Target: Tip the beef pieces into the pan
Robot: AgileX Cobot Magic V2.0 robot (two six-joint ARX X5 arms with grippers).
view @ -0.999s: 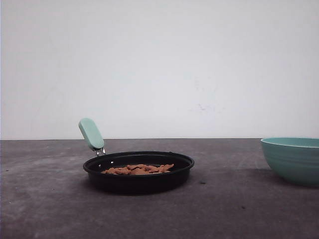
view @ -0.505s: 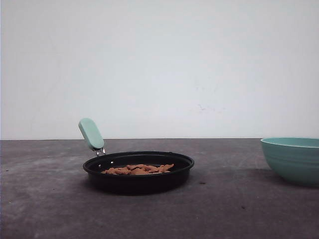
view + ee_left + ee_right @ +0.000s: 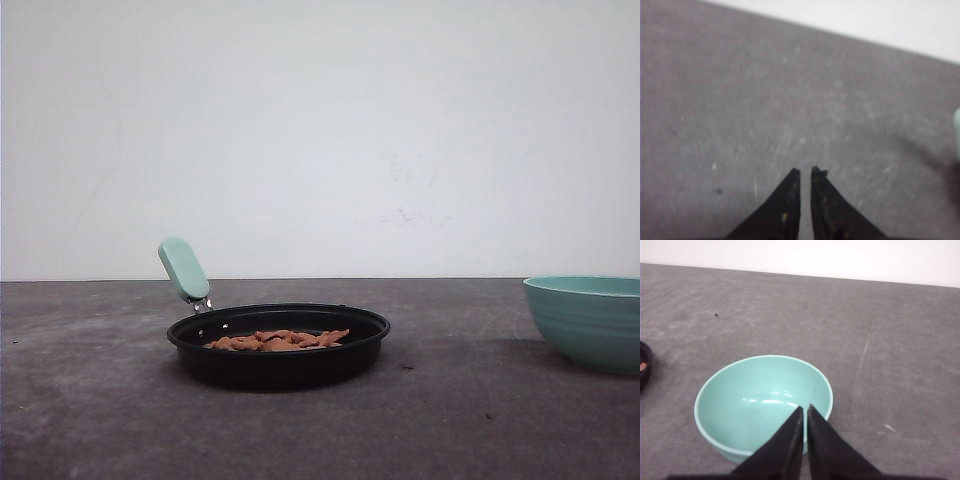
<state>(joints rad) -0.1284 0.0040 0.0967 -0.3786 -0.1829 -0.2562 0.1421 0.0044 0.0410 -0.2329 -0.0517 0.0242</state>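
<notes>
With the pour not yet begun, both grippers, left and right, show fingers nearly closed on nothing. Beyond the right gripper the bowl sits empty. Farther left on the desk, beef lies inside the pan.
</notes>
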